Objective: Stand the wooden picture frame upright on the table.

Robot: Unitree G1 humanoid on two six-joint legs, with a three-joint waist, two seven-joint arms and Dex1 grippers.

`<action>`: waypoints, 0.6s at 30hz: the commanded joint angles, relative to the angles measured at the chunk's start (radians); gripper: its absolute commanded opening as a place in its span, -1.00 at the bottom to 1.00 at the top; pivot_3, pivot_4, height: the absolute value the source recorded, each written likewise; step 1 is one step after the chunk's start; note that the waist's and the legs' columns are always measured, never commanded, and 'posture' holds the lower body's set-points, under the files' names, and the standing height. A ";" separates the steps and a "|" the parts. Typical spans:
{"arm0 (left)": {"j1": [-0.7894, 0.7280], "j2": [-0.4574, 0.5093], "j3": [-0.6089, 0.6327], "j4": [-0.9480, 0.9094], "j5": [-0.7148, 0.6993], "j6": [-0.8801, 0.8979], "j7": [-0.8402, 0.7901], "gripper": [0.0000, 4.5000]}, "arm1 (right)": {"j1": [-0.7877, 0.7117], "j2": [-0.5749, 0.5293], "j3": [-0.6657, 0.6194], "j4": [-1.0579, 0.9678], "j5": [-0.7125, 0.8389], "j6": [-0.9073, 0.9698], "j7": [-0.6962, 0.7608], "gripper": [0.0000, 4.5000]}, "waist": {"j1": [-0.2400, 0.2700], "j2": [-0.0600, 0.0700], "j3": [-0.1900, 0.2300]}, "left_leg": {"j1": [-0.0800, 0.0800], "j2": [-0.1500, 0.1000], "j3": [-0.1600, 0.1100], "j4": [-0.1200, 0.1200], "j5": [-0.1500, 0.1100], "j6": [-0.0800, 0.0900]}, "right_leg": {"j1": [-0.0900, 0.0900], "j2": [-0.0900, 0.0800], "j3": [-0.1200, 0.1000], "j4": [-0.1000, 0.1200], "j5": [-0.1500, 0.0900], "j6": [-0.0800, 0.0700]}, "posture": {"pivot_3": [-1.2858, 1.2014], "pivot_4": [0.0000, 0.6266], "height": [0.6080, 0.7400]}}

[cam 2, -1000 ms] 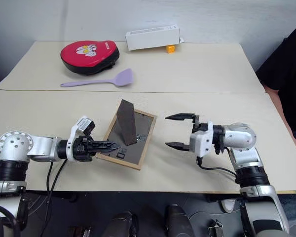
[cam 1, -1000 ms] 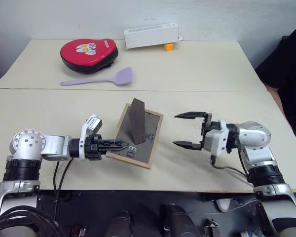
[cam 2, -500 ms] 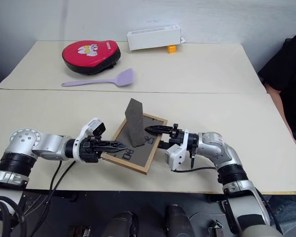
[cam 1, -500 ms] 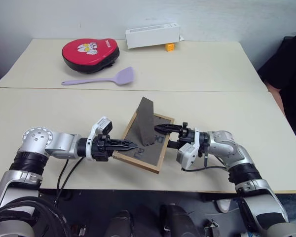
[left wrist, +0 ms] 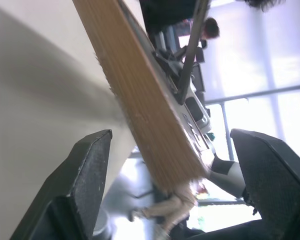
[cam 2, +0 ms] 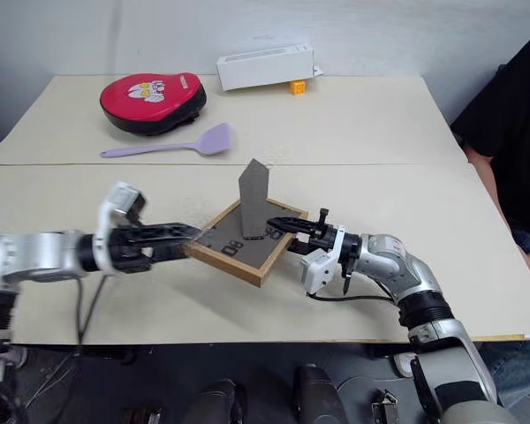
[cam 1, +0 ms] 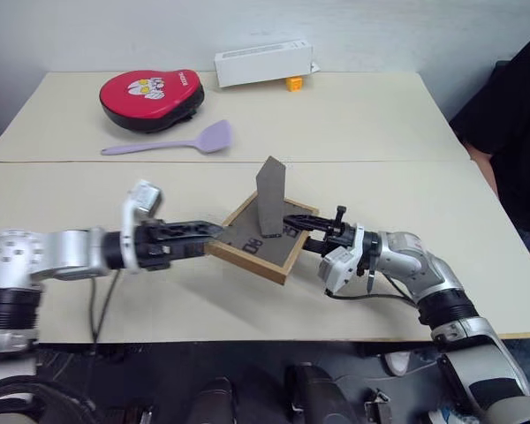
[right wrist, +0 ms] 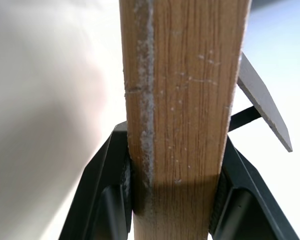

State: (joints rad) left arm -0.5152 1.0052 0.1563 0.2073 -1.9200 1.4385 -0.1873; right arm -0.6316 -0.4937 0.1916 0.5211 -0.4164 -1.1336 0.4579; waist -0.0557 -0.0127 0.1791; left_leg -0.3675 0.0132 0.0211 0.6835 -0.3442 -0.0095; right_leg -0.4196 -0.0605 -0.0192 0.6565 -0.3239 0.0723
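Nearest the camera, the two arms come in from the lower left and lower right of the head view and meet in the middle of the front table. Between them is the picture frame, back side up: light wood border, dark grey-brown backing with a bit of white print and small clips on it. Its fold-out stand is swung out and sticks up like a little grey fin. The frame isn't lying flat; it looks tilted, with the edge on the left side raised off the tabletop.

The right gripper is clamped on the frame's right edge. In the right wrist view the wood rail sits squeezed tight between both black fingers, grain and a few scuffs showing, with the stand poking out behind.

The left gripper is at the frame's left corner, but its jaws stand apart. In the left wrist view the fingers are wide on either side of the wood edge, not pinching it.

Further back, on the second table, there's a lilac spatula at upper left, then a red padded mitt, and a long white box with a small orange block near the wall at top centre. A person in dark clothing is at the right edge.
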 commanded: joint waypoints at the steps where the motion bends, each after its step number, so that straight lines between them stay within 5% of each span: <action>1: 0.074 0.090 0.136 -0.085 0.327 -0.194 -0.246 0.74 | -0.010 -0.006 -0.003 -0.027 0.230 0.061 0.031 -0.43 | 0.000 0.001 0.000 | 0.000 0.000 0.000 0.000 0.000 0.000 | 0.000 0.000 0.000 0.000 0.000 0.000 | 0.03 -0.52 1.00; 4: 0.215 0.140 0.120 -0.198 0.740 -0.615 -0.603 0.74 | 0.009 0.025 -0.048 -0.098 0.586 0.355 0.177 -0.43 | 0.002 0.001 0.001 | 0.000 0.000 0.001 -0.001 0.000 0.000 | 0.000 0.000 -0.001 -0.003 0.000 -0.001 | 0.03 -0.52 1.00; 7: 0.314 0.107 0.066 -0.241 1.018 -0.931 -0.770 0.82 | -0.007 0.041 -0.127 -0.163 0.909 0.837 0.291 -0.43 | 0.011 0.002 0.001 | -0.001 0.000 0.001 -0.001 0.000 0.000 | 0.000 0.000 -0.001 -0.004 0.000 -0.001 | 0.03 -0.52 1.00; 11: 0.336 -0.037 0.057 -0.304 1.131 -1.097 -0.806 1.00 | -0.064 0.040 -0.238 -0.157 1.195 1.375 0.347 -0.43 | 0.031 0.002 0.001 | -0.001 0.000 0.000 -0.001 -0.001 0.002 | 0.000 -0.002 -0.001 -0.004 0.000 -0.001 | 0.03 -0.52 1.00; 18: 0.358 -0.149 0.077 -0.344 1.197 -1.177 -0.855 1.00 | -0.108 0.070 -0.323 -0.032 1.239 1.687 0.343 -0.43 | 0.024 0.002 0.001 | -0.004 0.001 0.002 -0.004 -0.002 0.004 | -0.004 -0.002 0.000 -0.002 0.000 0.000 | 0.03 -0.52 1.00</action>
State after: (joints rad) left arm -0.1655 0.8623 0.1969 -0.0976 -0.7196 0.2567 -1.0319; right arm -0.7236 -0.4371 -0.0989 0.4826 0.8149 0.5276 0.7842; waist -0.0319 -0.0104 0.1804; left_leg -0.3720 0.0138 0.0238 0.6797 -0.3463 -0.0052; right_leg -0.4236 -0.0628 -0.0186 0.6552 -0.3239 0.0719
